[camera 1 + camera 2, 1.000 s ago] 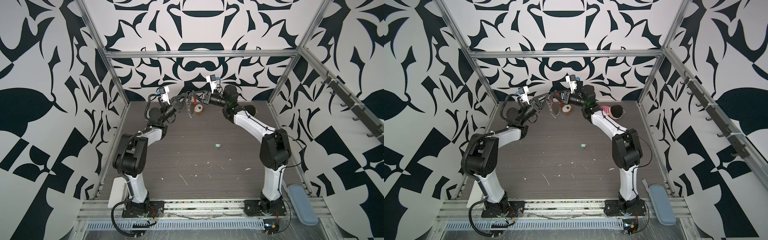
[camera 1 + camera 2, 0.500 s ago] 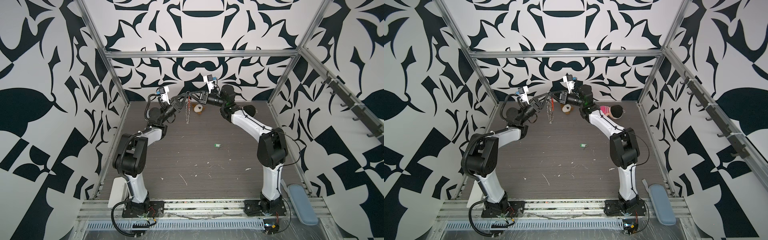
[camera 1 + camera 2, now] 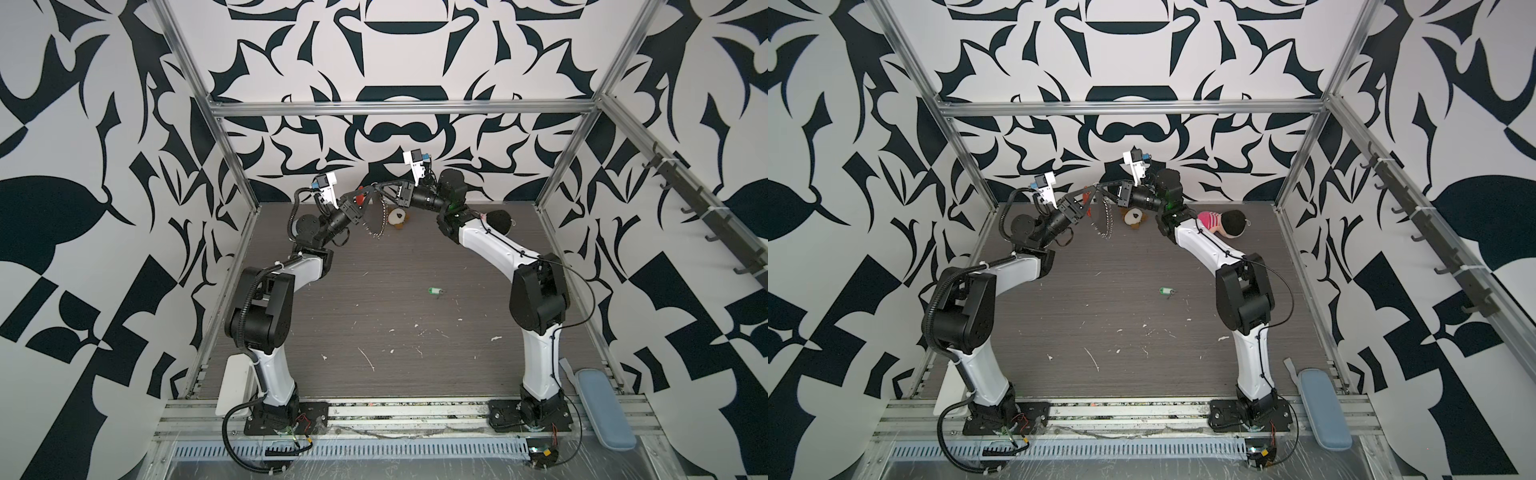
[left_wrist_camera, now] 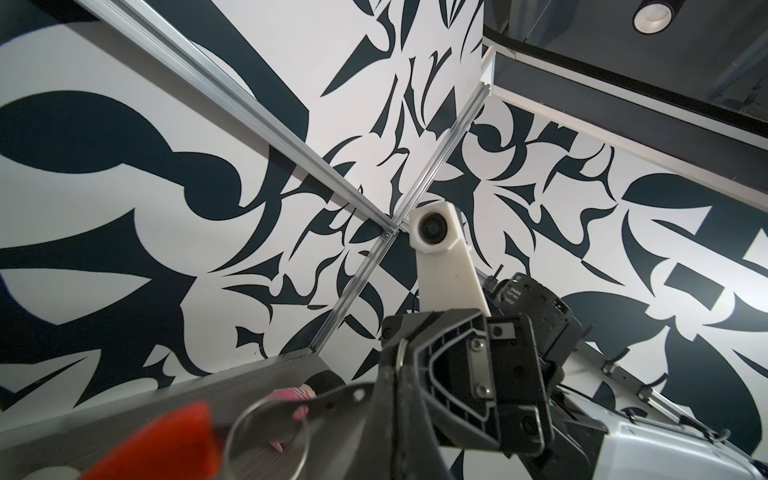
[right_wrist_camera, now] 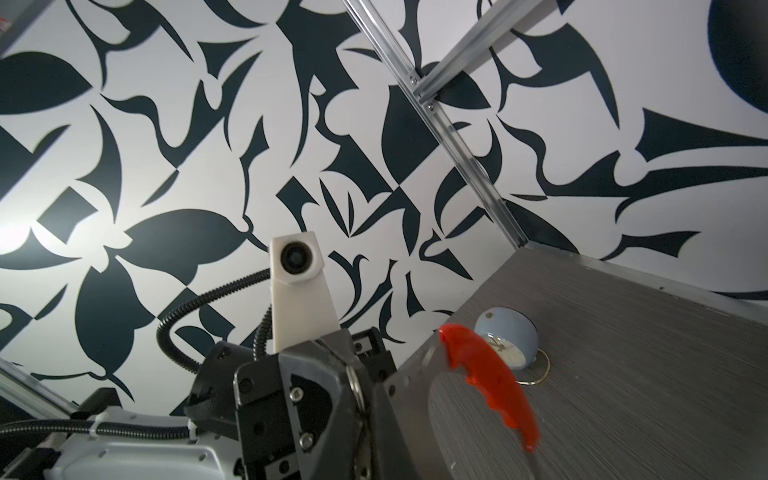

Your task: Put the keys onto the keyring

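Observation:
The keyring is held up at the back of the table: its silver chain [image 3: 376, 222] [image 3: 1106, 220] hangs free and its orange-red strip [image 3: 360, 200] [image 5: 486, 374] curves beside the fingers. My left gripper [image 3: 366, 192] [image 3: 1089, 192] is shut on the keyring's wire ring [image 4: 266, 432]. My right gripper [image 3: 377, 187] [image 3: 1100, 186] meets it tip to tip, shut on the same ring [image 5: 357, 386]. The keys, a green tag [image 3: 434, 291] [image 3: 1166, 291], lie alone on the table right of centre, far from both grippers.
A brown and white plush toy [image 3: 397, 218] lies under the grippers at the back. A doll with a pink striped top [image 3: 1223, 220] lies at the back right. A pale blue globe [image 5: 505, 340] stands near the back wall. A blue case [image 3: 604, 409] lies at the front right.
My right gripper has moved slightly left at the left gripper's tips. The chain has swung a little. The left arm has stayed put.

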Robot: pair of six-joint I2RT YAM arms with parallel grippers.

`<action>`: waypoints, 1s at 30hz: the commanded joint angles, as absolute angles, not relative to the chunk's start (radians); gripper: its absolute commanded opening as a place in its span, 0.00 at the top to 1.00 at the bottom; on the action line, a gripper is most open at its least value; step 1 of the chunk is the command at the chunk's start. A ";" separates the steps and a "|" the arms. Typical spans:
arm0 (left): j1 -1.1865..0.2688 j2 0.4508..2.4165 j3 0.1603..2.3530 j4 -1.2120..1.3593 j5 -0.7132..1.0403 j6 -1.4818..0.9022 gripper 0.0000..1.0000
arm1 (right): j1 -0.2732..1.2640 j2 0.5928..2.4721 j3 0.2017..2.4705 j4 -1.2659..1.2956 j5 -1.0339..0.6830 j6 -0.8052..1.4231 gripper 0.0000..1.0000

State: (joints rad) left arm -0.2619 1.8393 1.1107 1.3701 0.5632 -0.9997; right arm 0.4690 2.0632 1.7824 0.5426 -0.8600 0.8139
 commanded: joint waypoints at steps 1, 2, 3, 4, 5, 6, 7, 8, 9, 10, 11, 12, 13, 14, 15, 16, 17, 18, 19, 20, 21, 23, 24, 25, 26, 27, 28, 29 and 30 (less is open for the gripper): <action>-0.262 1.826 1.145 1.441 0.558 -1.010 1.00 | 0.476 2.033 1.814 0.591 -0.876 0.810 0.91; -0.261 1.824 1.143 1.442 0.557 -1.010 1.00 | 0.476 2.030 1.810 0.591 -0.875 0.809 0.92; -0.262 1.824 1.144 1.442 0.556 -1.010 1.00 | 0.476 2.027 1.804 0.592 -0.874 0.806 0.92; -0.262 1.824 1.143 1.442 0.556 -1.010 1.00 | 0.476 2.024 1.801 0.591 -0.876 0.803 0.92; -0.262 1.824 1.144 1.441 0.556 -1.009 1.00 | 0.476 2.022 1.799 0.591 -0.875 0.802 0.94; -0.262 1.825 1.143 1.442 0.556 -1.010 1.00 | 0.475 2.020 1.796 0.590 -0.876 0.798 0.96; -0.261 1.824 1.142 1.442 0.556 -1.009 1.00 | 0.475 2.018 1.795 0.588 -0.878 0.796 0.96; -0.260 1.824 1.141 1.442 0.557 -1.007 1.00 | 0.476 2.014 1.795 0.579 -0.882 0.788 0.99; -0.260 1.824 1.139 1.441 0.562 -1.002 1.00 | 0.475 2.009 1.795 0.563 -0.884 0.774 1.00; -0.261 1.825 1.137 1.442 0.568 -0.994 1.00 | 0.474 2.003 1.796 0.539 -0.884 0.758 1.00; -0.256 1.823 1.131 1.441 0.581 -0.980 0.99 | 0.472 1.995 1.801 0.487 -0.884 0.722 1.00; -0.250 1.821 1.124 1.442 0.599 -0.961 0.93 | 0.472 1.987 1.819 0.397 -0.881 0.668 1.00; -0.243 1.821 1.115 1.442 0.615 -0.945 0.86 | 0.472 1.979 1.845 0.307 -0.874 0.582 1.00; -0.233 1.821 1.104 1.441 0.636 -0.923 0.80 | 0.473 1.972 1.885 0.167 -0.852 0.487 1.00; -0.221 1.822 1.095 1.440 0.657 -0.907 0.77 | 0.474 1.969 1.929 0.020 -0.821 0.389 1.00; -0.209 1.822 1.086 1.440 0.674 -0.895 0.77 | 0.477 1.971 1.973 -0.104 -0.786 0.304 1.00; -0.193 1.822 1.076 1.440 0.688 -0.886 0.76 | 0.479 1.980 2.031 -0.237 -0.747 0.213 1.00; -0.177 1.824 1.067 1.440 0.701 -0.878 0.76 | 0.481 1.996 2.104 -0.382 -0.710 0.132 1.00; -0.164 1.825 1.065 1.439 0.720 -0.873 0.77 | 0.484 2.012 2.154 -0.485 -0.679 0.069 1.00; -0.150 1.830 1.066 1.437 0.745 -0.867 0.79 | 0.488 2.027 2.218 -0.587 -0.640 0.004 1.00; -0.140 1.834 1.070 1.428 0.767 -0.865 0.80 | 0.492 2.041 2.265 -0.671 -0.600 -0.063 1.00; -0.129 1.843 1.090 1.403 0.823 -0.855 0.80 | 0.502 2.057 2.330 -0.788 -0.526 -0.172 1.00; -0.126 1.846 1.104 1.376 0.856 -0.845 0.80 | 0.506 2.062 2.352 -0.824 -0.493 -0.216 1.00; -0.126 1.848 1.118 1.343 0.881 -0.832 0.80 | 0.510 2.065 2.365 -0.846 -0.480 -0.241 1.00; -0.126 1.847 1.135 1.298 0.910 -0.811 0.80 | 0.511 2.068 2.372 -0.855 -0.479 -0.258 1.00; -0.126 1.846 1.147 1.254 0.935 -0.788 0.80 | 0.510 2.071 2.375 -0.859 -0.492 -0.267 1.00; -0.126 1.843 1.155 1.220 0.949 -0.766 0.80 | 0.512 2.074 2.376 -0.856 -0.505 -0.274 1.00; -0.126 1.837 1.161 1.187 0.962 -0.742 0.79 | 0.512 2.076 2.375 -0.852 -0.523 -0.280 1.00; -0.126 1.829 1.162 1.158 0.969 -0.717 0.79 | 0.514 2.080 2.373 -0.847 -0.540 -0.287 1.00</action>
